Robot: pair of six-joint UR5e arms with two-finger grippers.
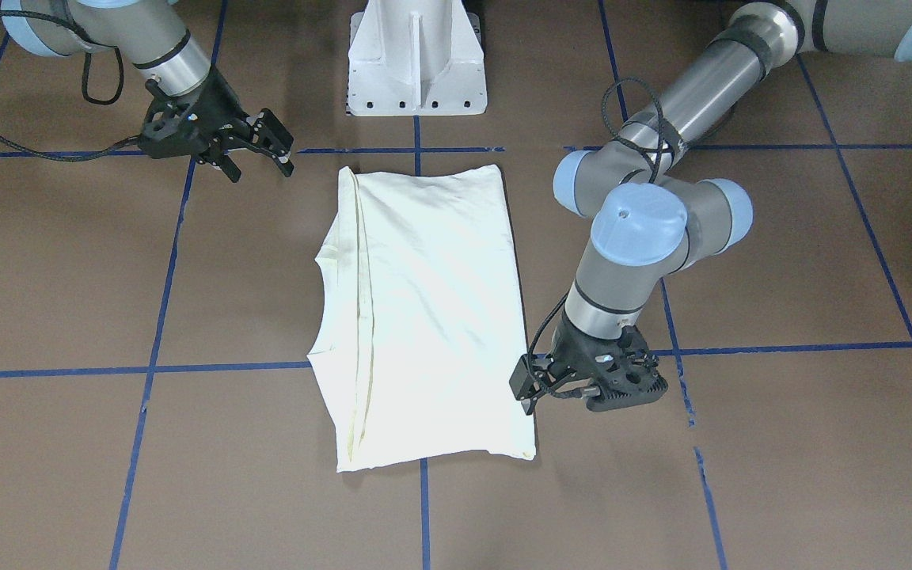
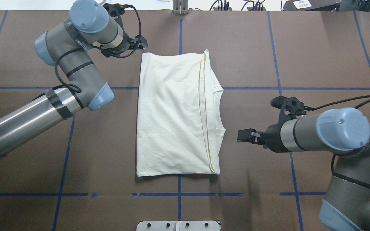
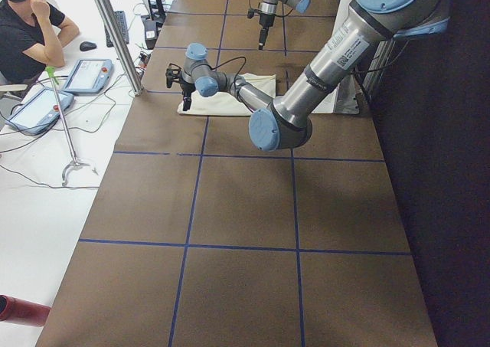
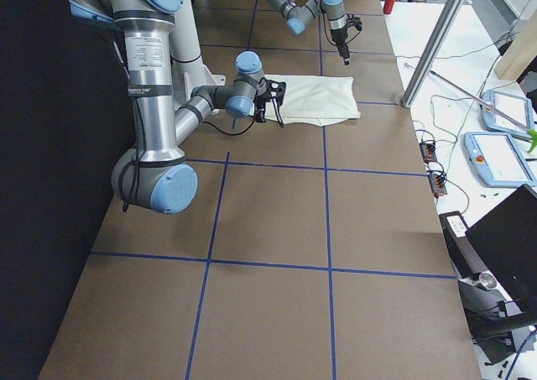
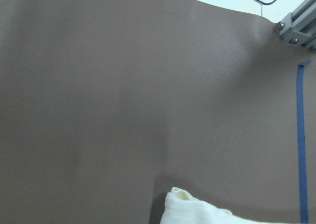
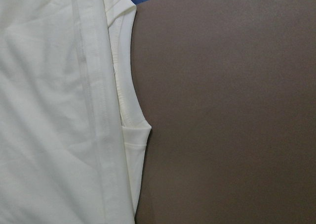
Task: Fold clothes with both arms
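Observation:
The clothes are one cream-white shirt (image 2: 172, 112) folded into a long rectangle, plain side up, in the middle of the brown table (image 2: 316, 48). Its neckline (image 2: 221, 109) faces my right side. The left gripper (image 1: 626, 396) points down just off the shirt's far left corner (image 5: 192, 206), apart from the cloth; its jaws are open. The right gripper (image 1: 258, 168) hovers open and empty a short way off the shirt's right edge, near the collar (image 6: 133, 130). No print shows.
A white pedestal base (image 1: 416, 63) stands at the near edge behind the shirt. Blue tape lines (image 2: 279, 88) grid the table. Beyond the far edge a person (image 3: 31, 33) sits by tablets (image 3: 84, 75), next to a metal post (image 3: 115, 33).

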